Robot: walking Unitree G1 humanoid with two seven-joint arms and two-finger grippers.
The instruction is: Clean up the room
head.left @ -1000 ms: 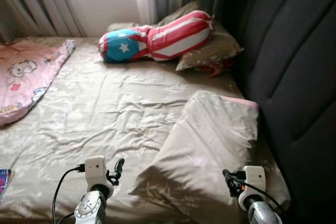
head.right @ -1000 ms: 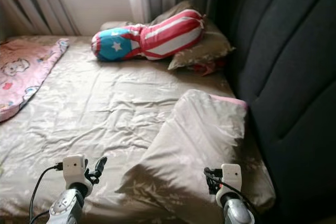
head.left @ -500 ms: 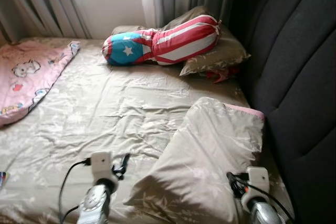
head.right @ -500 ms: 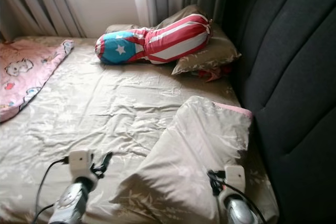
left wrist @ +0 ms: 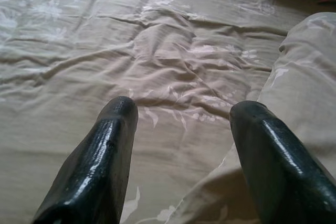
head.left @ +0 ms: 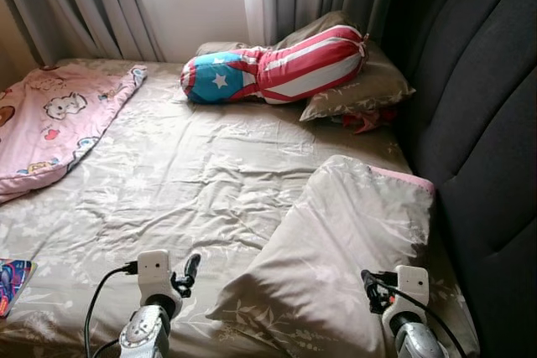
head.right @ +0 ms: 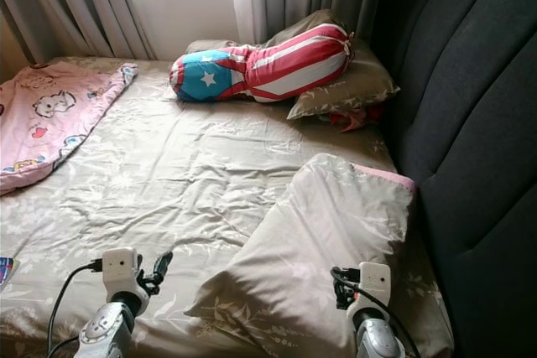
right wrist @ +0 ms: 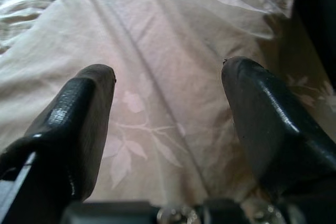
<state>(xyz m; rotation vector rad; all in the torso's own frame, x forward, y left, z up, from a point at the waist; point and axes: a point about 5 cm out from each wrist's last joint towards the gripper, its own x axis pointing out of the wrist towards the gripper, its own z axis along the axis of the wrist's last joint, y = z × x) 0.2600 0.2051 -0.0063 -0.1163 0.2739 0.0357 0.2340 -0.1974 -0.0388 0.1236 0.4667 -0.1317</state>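
Observation:
A large beige floral pillow [head.left: 344,249] lies tilted at the near right of the bed, beside the dark headboard [head.left: 487,140]. My left gripper [left wrist: 184,111] hovers open over the rumpled beige sheet [head.left: 193,165], just left of that pillow's corner. My right gripper [right wrist: 167,74] is open low over the pillow's near right end, with nothing between its fingers. At the bed's far end a red, white and blue star bolster [head.left: 277,64] rests on a second beige pillow [head.left: 361,90]. A pink cartoon blanket [head.left: 50,119] lies at the far left.
A small red cloth [head.left: 362,120] pokes out under the far pillow. A colourful flat item [head.left: 12,284] sits at the bed's near left edge. Grey curtains [head.left: 101,2] and a window wall close off the far side.
The camera has swung left, so the whole scene sits further right and more of the pink blanket shows. Both grippers keep the same open pose over the bed.

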